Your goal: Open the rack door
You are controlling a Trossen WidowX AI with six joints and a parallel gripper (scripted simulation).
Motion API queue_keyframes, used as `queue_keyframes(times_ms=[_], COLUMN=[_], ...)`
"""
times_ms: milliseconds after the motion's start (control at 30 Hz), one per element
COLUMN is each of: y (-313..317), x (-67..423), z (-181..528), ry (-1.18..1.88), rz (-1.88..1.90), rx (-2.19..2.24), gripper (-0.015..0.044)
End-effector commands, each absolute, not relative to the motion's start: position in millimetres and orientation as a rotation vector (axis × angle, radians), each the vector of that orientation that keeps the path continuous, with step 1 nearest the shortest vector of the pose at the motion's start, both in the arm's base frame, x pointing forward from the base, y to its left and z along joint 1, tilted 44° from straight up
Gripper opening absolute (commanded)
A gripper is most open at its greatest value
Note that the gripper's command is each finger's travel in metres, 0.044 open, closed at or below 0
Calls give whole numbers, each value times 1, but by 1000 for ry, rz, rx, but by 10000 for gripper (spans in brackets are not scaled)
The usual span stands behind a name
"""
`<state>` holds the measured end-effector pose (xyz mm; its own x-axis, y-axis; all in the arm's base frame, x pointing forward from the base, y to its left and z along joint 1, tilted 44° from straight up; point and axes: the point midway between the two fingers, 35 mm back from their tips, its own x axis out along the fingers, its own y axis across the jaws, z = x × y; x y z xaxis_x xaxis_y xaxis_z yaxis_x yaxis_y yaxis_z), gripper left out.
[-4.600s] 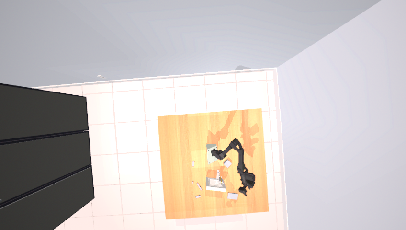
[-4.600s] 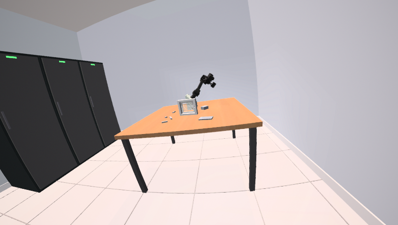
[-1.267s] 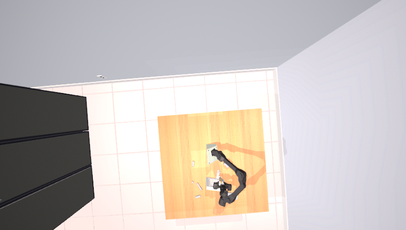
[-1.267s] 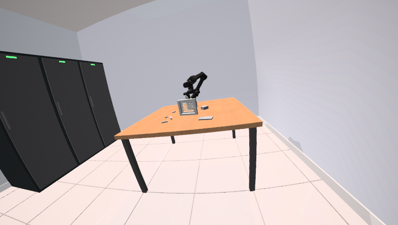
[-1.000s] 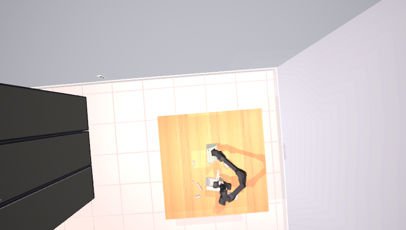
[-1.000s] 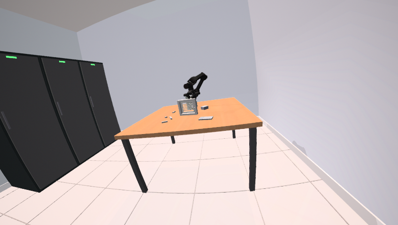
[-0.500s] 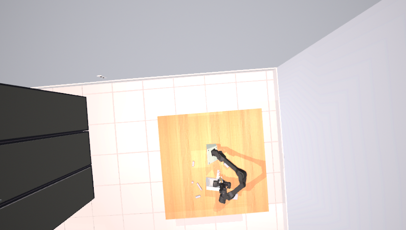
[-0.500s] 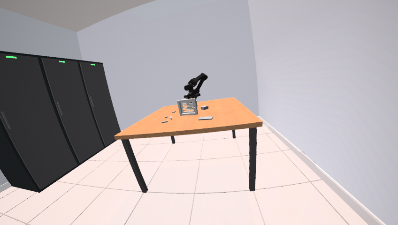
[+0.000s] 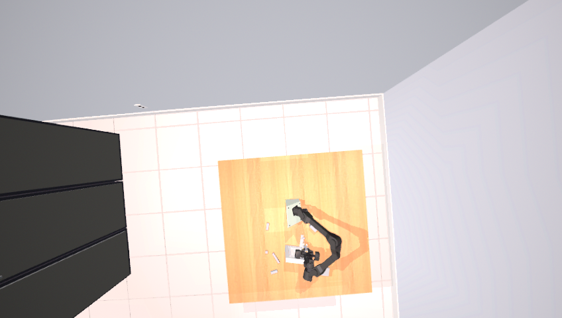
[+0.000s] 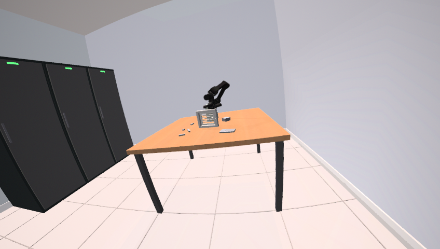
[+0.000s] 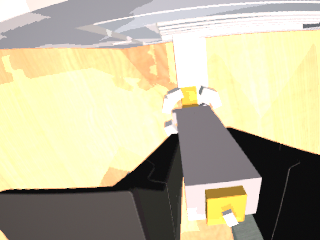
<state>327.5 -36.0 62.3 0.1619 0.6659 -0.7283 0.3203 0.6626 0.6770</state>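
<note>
The rack's light grey frame (image 9: 293, 260) (image 10: 198, 120) (image 11: 75, 25) stands upright on the wooden table (image 9: 244, 189) (image 10: 173, 138). Slats show through it in the exterior view. The handle (image 11: 215, 150) is a grey block with yellow at its ends, joined near its far end to a white strip that runs toward the frame. My gripper (image 9: 307, 253) (image 10: 212, 106) (image 11: 200, 138) is shut on the handle, one black finger on each side. The grey halves lie together over the yellow core. The arm hides the handle in the top view and the rack hides it in the exterior view, and the door's angle is unclear.
Small grey pieces (image 9: 268, 226) (image 9: 276, 258) (image 9: 274, 271) lie left of the rack. A flat plate (image 9: 325, 272) (image 10: 227, 130) and a grey box (image 9: 313, 227) (image 10: 226, 119) lie on its other side. The arm's base plate (image 9: 292, 214) is farther back. Dark cabinets (image 10: 67, 123) stand left.
</note>
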Motion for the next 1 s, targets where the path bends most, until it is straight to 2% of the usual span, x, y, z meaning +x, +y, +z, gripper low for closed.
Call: queue_keyframes(times_ms=[0,167,967], y=[-36,-36,-36], x=[328,328,328], z=[62,62,62], ry=[1436,1417,949], rz=[297,347,1041], rx=[886,827,-149], gripper=[16,16,16])
